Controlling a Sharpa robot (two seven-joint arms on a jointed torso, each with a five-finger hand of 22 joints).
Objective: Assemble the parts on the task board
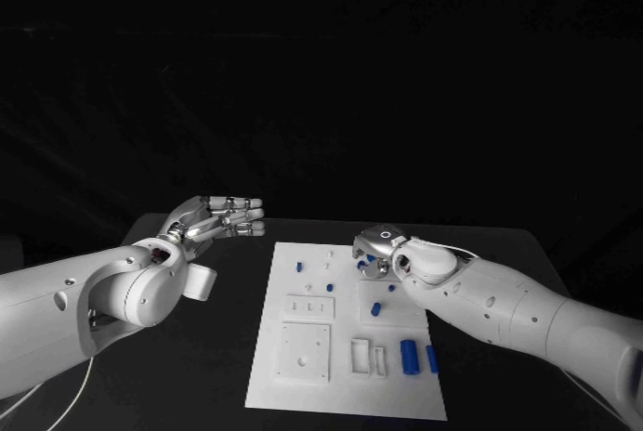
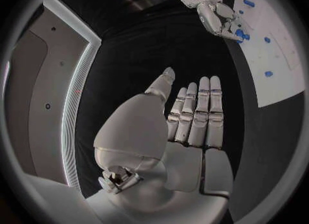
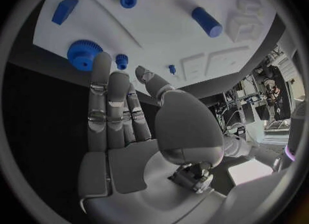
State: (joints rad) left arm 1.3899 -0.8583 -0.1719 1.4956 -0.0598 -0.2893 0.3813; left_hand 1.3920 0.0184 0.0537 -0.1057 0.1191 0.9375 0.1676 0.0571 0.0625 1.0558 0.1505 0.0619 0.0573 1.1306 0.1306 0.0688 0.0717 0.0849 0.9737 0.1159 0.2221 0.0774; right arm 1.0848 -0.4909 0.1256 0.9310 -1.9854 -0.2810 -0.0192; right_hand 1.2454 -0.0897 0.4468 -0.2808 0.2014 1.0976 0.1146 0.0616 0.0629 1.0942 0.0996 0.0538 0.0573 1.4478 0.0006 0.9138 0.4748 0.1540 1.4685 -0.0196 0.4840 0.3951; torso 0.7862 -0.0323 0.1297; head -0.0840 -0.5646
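1. Your task board (image 1: 351,357) is the white plate lying in the middle of the black table (image 1: 536,250), with its long side running away from the robot.
2. Your left hand (image 1: 215,220) hangs over the bare table just beside the board's far left corner, not touching the board. In the left wrist view its fingers (image 2: 200,113) are straight and side by side, the thumb stands a little off, and nothing is in the palm.
3. Your right hand (image 1: 378,254) is over the far right part of the board. In the right wrist view its fingers (image 3: 106,100) are bent toward the thumb and hold nothing; their tips reach toward a blue gear (image 3: 84,55) at the board's edge. You cannot tell from these pictures whether the fingertips touch it.
4. Next to that gear you can see a small blue peg (image 3: 121,61), and a smaller blue pin (image 3: 172,69) further along.
5. A blue cylinder (image 1: 409,356) lies on the near right part of the board, with a slimmer blue bar (image 1: 431,359) just beside it, right at the edge.
6. A white open frame (image 1: 361,356) sits left of the cylinder, and a square white block (image 1: 306,351) with a hole sits further left.
7. A short blue piece (image 1: 376,309) lies mid-board, near the right forearm.
8. Another small blue piece (image 1: 299,265) sits near the far left edge.
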